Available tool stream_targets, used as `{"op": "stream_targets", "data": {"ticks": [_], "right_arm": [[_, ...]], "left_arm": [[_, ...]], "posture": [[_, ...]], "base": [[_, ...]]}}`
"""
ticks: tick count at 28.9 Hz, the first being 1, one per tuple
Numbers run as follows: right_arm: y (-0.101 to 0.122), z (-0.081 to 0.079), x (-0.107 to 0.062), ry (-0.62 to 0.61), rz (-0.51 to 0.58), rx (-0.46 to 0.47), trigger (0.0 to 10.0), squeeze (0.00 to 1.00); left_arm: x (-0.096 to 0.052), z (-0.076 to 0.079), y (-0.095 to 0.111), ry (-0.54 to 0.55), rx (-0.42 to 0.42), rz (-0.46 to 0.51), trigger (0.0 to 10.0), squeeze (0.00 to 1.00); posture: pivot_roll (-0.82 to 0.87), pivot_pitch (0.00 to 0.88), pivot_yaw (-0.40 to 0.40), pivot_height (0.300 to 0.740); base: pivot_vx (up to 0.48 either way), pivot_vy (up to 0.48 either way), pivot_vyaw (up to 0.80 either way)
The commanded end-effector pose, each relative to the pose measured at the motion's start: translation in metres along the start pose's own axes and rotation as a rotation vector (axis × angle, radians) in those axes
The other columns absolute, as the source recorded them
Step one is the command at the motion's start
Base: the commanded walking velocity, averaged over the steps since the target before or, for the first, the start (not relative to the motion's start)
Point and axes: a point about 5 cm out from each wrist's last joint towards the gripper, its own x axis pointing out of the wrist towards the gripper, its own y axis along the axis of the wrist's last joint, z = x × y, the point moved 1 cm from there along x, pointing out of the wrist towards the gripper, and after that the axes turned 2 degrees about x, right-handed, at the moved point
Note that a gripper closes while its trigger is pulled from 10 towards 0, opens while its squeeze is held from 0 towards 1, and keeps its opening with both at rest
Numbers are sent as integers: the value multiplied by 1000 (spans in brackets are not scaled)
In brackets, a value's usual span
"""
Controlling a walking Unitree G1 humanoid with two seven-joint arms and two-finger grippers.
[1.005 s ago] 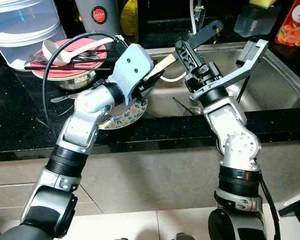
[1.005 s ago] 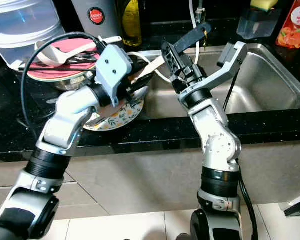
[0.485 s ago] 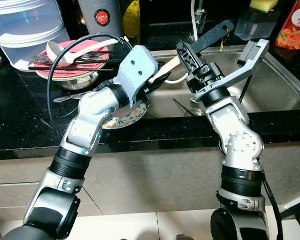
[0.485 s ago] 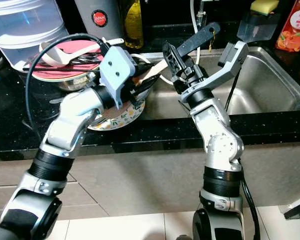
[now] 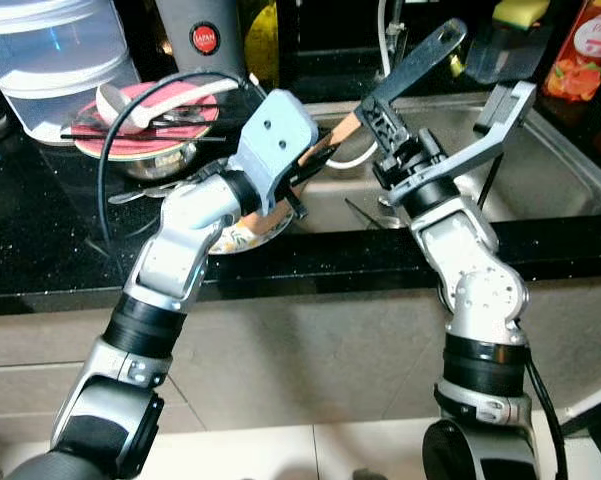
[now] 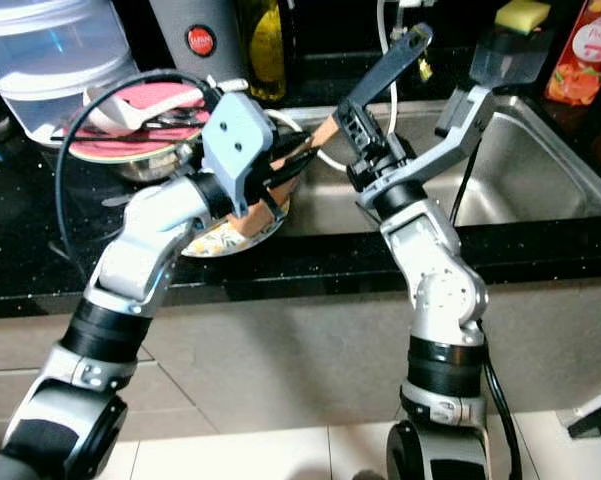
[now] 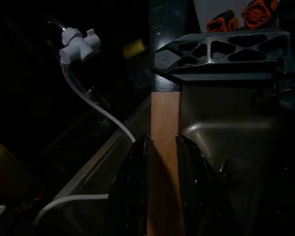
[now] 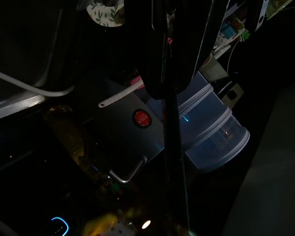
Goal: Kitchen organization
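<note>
Holding wooden spatula (image 5: 332,143) pinched in left tool (image 7: 159,147), over sink (image 5: 540,170) edge. Right tool (image 5: 372,108) near its middle, fingers' state I cannot tell. Risk I see: handover slip, spatula dropping into sink, or clipping plate (image 6: 212,240) on counter (image 5: 40,230).

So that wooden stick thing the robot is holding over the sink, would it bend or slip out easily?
Probably stiff: the wooden handle runs dead straight between the left gripper fingers. It looks thin, so likely light. It seems smooth and flat-sided, so it might slide lengthwise if the grip loosened, though flat faces should keep it from rolling. The right gripper sits near its middle.
</note>
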Motion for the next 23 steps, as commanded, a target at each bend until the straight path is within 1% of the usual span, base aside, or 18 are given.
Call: {"op": "stream_targets", "data": {"ticks": [1,3,4,6,7,13,14,15,17,19,20,21,22,23], "right_arm": [[-6,-1,1,-2,-32,-19,10000,0],[-7,0,1,-7,-39,-30,10000,0],[-8,0,1,-14,-46,-41,10000,0],[-8,1,1,-15,-47,-43,10000,0],[-8,1,1,-17,-46,-43,10000,0],[-2,3,2,-27,-19,-48,10000,0],[6,5,2,-36,24,-48,10000,0],[6,5,2,-36,24,-48,10000,0],[22,6,2,-48,114,-56,10000,0],[42,6,1,-64,225,-100,10000,0],[42,6,1,-64,225,-100,10000,0],[56,4,1,-64,285,-105,10000,0],[67,3,1,-64,329,-92,10000,0],[67,3,1,-64,329,-92,10000,0]], "left_arm": [[-1,2,-11,11,-19,-40,10000,0],[-1,3,-12,7,-24,-47,10000,0],[-1,2,-14,21,-28,-60,1176,0],[-1,1,-15,30,-30,-63,1176,0],[-1,-1,-16,42,-35,-65,0,0],[-1,-8,-10,84,-46,-39,0,0],[-1,-14,-5,125,-70,-7,10000,0],[-1,-14,-5,125,-70,-7,10000,0],[-4,-26,3,205,-119,52,10000,0],[-9,-37,9,281,-199,106,10000,0],[-9,-37,9,281,-199,106,10000,0],[-12,-42,11,308,-256,129,10000,0],[-14,-45,12,322,-291,143,10000,0],[-14,-45,12,322,-291,143,10000,0]], "posture": [[14,21,12,740],[14,21,12,740],[14,22,10,740],[14,22,10,740],[14,22,10,740],[14,22,9,740],[17,24,11,740],[17,24,11,740],[17,24,11,740],[19,26,14,740],[19,26,14,740],[19,26,14,740],[19,26,14,740],[19,26,14,740]], "base": [[0,0,0],[0,0,0],[0,0,0],[0,0,0],[0,0,0],[0,0,0],[0,0,0],[0,0,0],[0,0,0],[0,0,0],[0,0,0],[0,0,0],[0,0,0],[0,0,0]]}}
